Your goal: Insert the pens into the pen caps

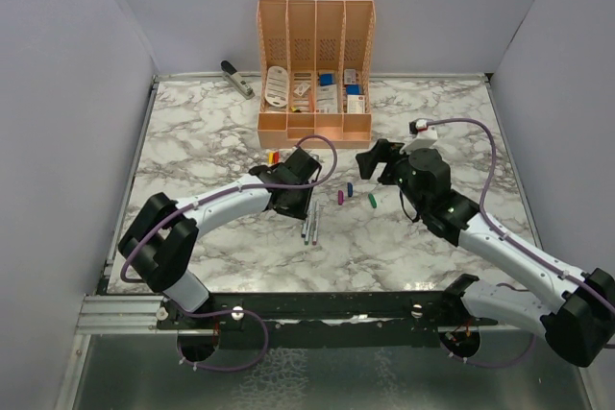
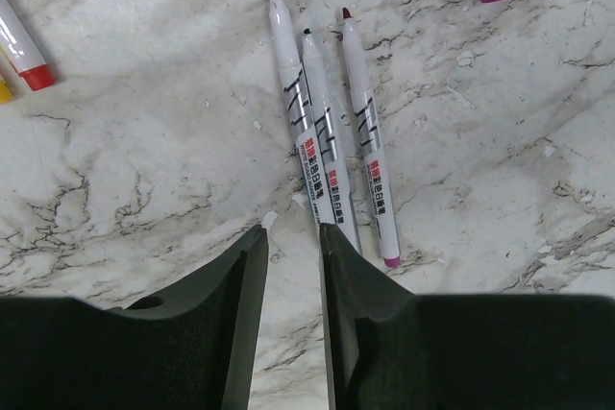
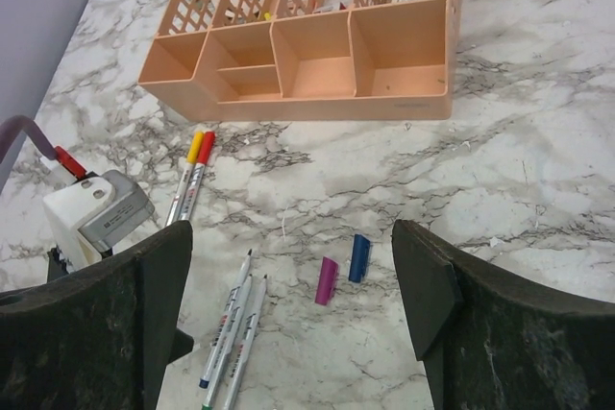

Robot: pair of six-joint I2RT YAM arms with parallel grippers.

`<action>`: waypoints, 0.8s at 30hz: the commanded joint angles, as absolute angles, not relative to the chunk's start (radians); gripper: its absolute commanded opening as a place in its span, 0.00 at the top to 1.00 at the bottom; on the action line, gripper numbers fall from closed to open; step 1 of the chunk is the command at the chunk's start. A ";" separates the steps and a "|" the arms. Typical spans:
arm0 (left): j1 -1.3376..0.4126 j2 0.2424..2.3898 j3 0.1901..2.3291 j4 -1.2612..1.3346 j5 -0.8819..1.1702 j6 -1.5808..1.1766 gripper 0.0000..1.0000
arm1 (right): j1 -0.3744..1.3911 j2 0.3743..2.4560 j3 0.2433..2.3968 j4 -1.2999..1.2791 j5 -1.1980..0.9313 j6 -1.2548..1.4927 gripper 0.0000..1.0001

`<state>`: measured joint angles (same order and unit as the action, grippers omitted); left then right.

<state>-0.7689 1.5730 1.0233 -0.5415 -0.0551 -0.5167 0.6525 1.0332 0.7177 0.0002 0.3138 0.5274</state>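
Three uncapped pens (image 1: 309,223) lie side by side on the marble; in the left wrist view (image 2: 322,112) they lie just ahead of my fingers. My left gripper (image 1: 298,204) (image 2: 293,232) is narrowly open and empty, its right finger (image 2: 351,276) over the pens' rear ends. Two more pens with a yellow and a red cap (image 1: 274,156) (image 3: 192,175) lie left of it. Loose purple cap (image 1: 340,197) (image 3: 328,280), blue cap (image 1: 350,189) (image 3: 358,258) and green cap (image 1: 372,201) lie to the pens' right. My right gripper (image 1: 380,157) (image 3: 290,232) is wide open and empty above the caps.
An orange organiser (image 1: 315,127) (image 3: 307,55) with stationery stands at the back centre. A grey stapler (image 1: 236,79) lies at the back left. Grey walls enclose the table on three sides.
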 commanded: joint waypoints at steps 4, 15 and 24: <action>-0.782 1.605 1.026 -0.546 -0.057 -0.519 0.65 | 0.647 1.007 0.712 -0.009 0.313 0.548 0.17; -0.784 1.652 1.051 -0.530 -0.078 -0.507 0.65 | 0.647 0.996 0.714 -0.029 0.314 0.558 0.18; -0.785 1.671 1.061 -0.516 -0.069 -0.499 0.65 | 0.647 0.995 0.714 -0.031 0.313 0.566 0.19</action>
